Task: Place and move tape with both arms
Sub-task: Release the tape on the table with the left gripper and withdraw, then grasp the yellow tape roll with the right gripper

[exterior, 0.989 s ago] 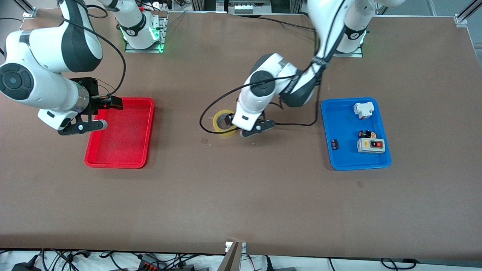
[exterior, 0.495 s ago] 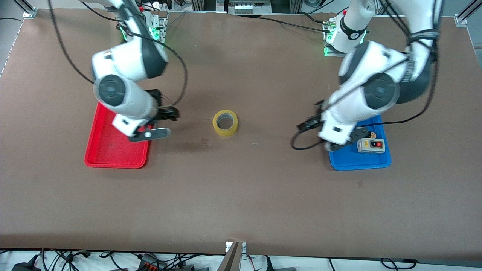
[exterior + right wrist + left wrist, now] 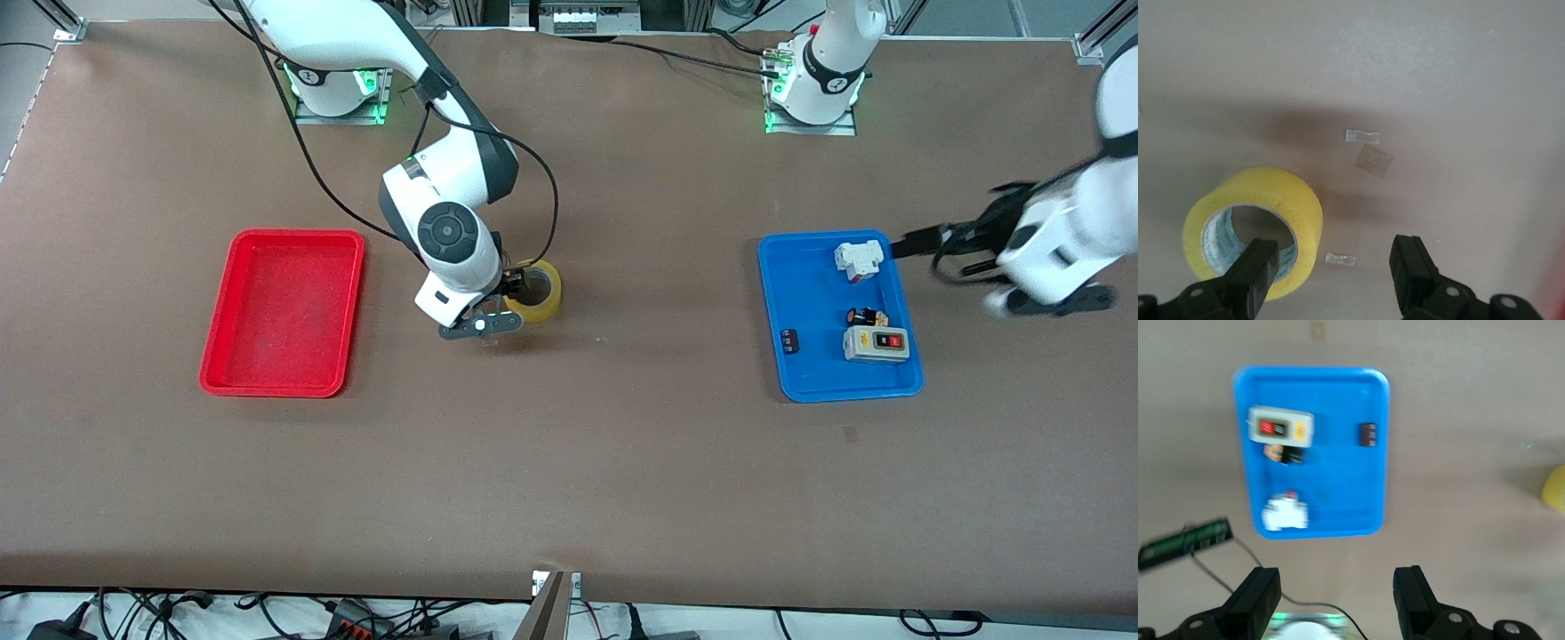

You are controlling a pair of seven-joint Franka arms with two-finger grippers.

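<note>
The tape (image 3: pixel 544 300), a yellow ring, lies flat on the brown table midway between the two trays. My right gripper (image 3: pixel 508 292) is open and low over the tape's edge on the red tray's side. In the right wrist view the right gripper (image 3: pixel 1338 270) has one finger over the tape's (image 3: pixel 1255 227) hollow centre and the other over bare table beside it. My left gripper (image 3: pixel 942 244) is open and empty, in the air at the left arm's end of the table, past the blue tray (image 3: pixel 805 391). In the left wrist view the left gripper (image 3: pixel 1337 597) holds nothing.
The red tray (image 3: pixel 222 338) is empty, toward the right arm's end. The blue tray (image 3: pixel 1371 393) holds a white-and-grey switch box (image 3: pixel 876 343), a white part (image 3: pixel 858 258) and small dark pieces (image 3: pixel 789 340). Small tape scraps (image 3: pixel 1373 160) lie on the table beside the roll.
The left gripper left the tape and swung away past the blue tray. The right arm moved from over the red tray to the tape. The tape stayed in place.
</note>
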